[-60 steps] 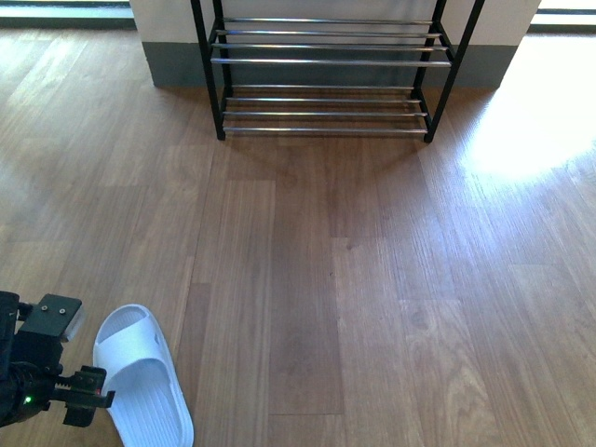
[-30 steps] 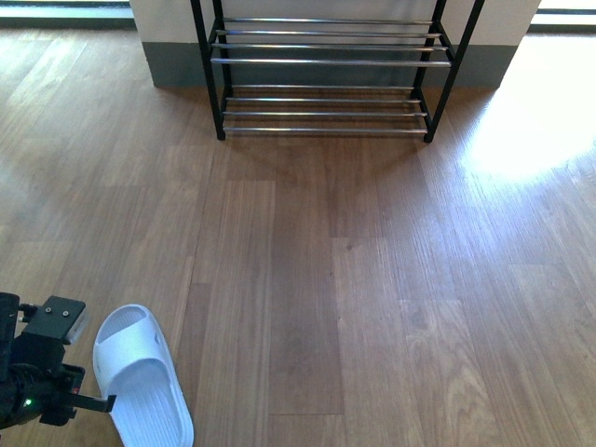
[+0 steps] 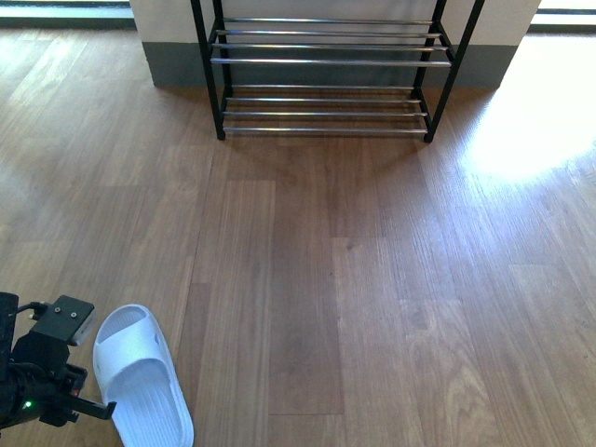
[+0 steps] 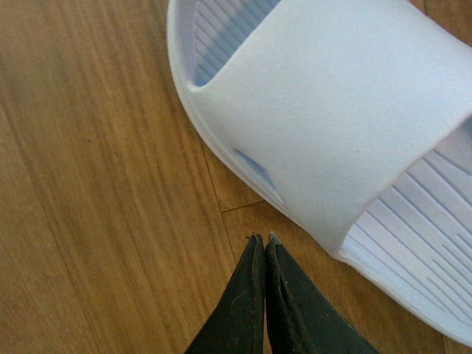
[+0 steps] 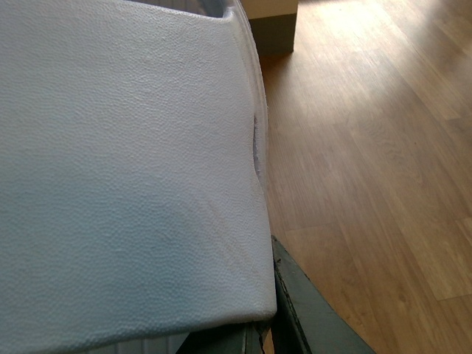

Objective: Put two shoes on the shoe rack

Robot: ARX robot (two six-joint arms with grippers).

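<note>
My left fingers (image 4: 247, 302) are pressed together, tip against tip, holding nothing. They hang low over the wooden floor (image 3: 372, 279), their points just beside the outer rim of a pale blue slide (image 3: 140, 372) and not touching it. That slide lies sole down at my near left, toe end pointing away from me. My right fingers (image 5: 310, 317) are closed on the second slide (image 5: 125, 184), whose broad strap fills most of the right wrist view, with floorboards showing past its edge. The shoe rack (image 3: 326, 61) stands well apart, straight ahead against the wall (image 3: 177, 65), its black frame and silver rods facing me. Sunlit boards stretch between the near slide and the rack's feet.
</note>
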